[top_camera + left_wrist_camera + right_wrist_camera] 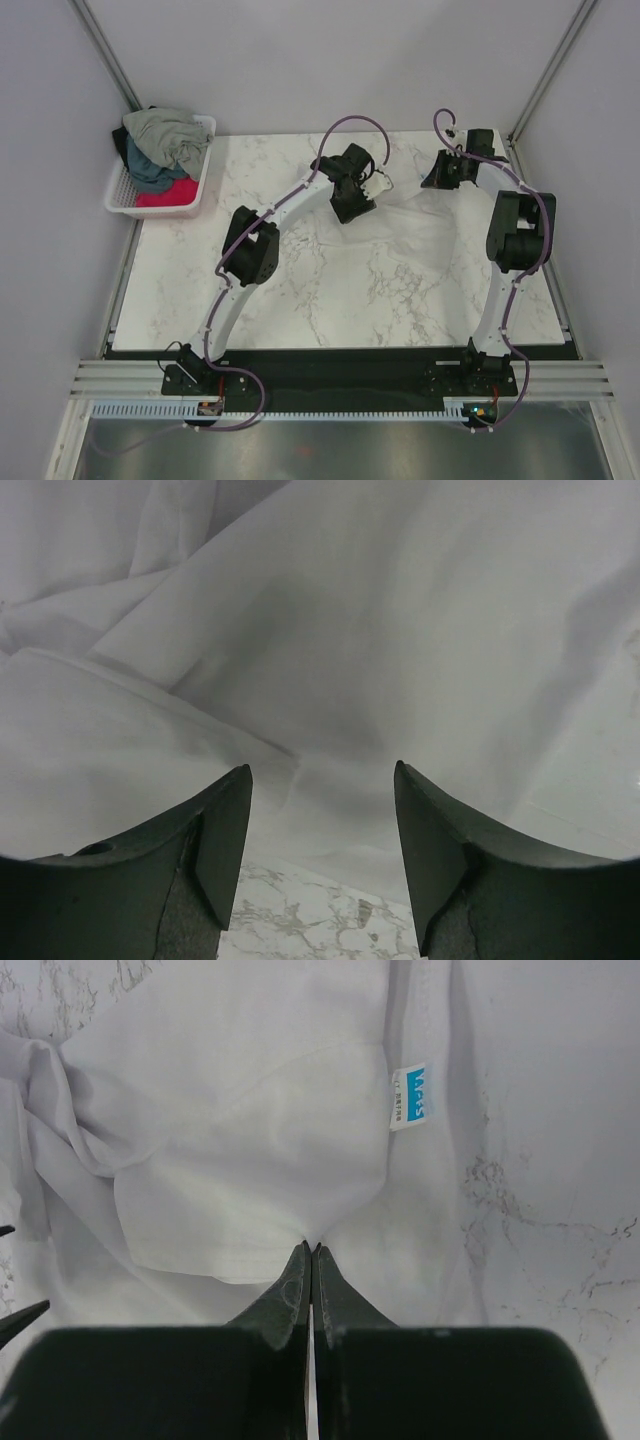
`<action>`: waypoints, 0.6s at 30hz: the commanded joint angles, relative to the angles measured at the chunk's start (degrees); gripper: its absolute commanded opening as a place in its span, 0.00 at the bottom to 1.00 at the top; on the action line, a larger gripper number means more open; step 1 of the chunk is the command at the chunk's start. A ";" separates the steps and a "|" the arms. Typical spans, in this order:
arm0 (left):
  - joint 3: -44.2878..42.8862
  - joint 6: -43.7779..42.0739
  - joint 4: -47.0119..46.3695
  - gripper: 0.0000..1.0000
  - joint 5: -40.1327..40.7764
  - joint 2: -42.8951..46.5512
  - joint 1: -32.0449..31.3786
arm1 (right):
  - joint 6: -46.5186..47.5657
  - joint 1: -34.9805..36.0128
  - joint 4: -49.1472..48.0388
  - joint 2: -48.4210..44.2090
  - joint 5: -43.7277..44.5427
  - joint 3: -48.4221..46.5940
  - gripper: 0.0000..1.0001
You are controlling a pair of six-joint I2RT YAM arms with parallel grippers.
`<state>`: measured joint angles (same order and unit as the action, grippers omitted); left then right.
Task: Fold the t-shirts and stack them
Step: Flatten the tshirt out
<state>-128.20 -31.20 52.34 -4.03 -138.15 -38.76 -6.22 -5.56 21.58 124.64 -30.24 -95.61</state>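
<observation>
A plain white t-shirt [420, 225] lies crumpled on the marble table [350, 300] between my two grippers. My left gripper [355, 205] is open and empty just above its near edge; in the left wrist view [322, 780] white cloth [380, 630] fills the frame beyond the fingertips. My right gripper [440, 175] is shut on a pinch of the white shirt [230, 1110], as the right wrist view [312, 1248] shows, near a blue-and-white label [412, 1097]. Grey-green [165, 130], dark teal [150, 170] and red-pink [165, 195] shirts lie heaped in the basket.
The white lattice basket [203, 180] stands at the table's far left corner. Grey walls and metal frame posts close in the back and sides. A black strip and rail run along the near edge by the arm bases.
</observation>
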 commanded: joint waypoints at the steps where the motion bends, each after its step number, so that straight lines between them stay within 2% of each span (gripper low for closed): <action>1: -3.37 -3.25 -3.29 0.66 8.16 -1.51 0.36 | -0.72 -0.59 -2.07 0.69 -2.28 -2.74 0.01; 6: -2.58 -5.00 -6.19 0.66 13.43 -1.69 -0.08 | -1.78 -0.85 -3.12 1.04 -2.63 -2.39 0.01; 15: -0.91 -5.54 -7.25 0.60 12.83 -2.21 0.00 | -2.04 -0.85 -3.48 0.69 -2.19 -1.77 0.01; 18: -0.82 -5.45 -7.16 0.55 12.12 -2.30 0.27 | -1.87 -0.77 -3.48 0.60 -1.75 -1.77 0.01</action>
<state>-128.42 -34.50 46.78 7.64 -140.99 -38.48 -7.79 -6.22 20.12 125.67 -31.29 -95.90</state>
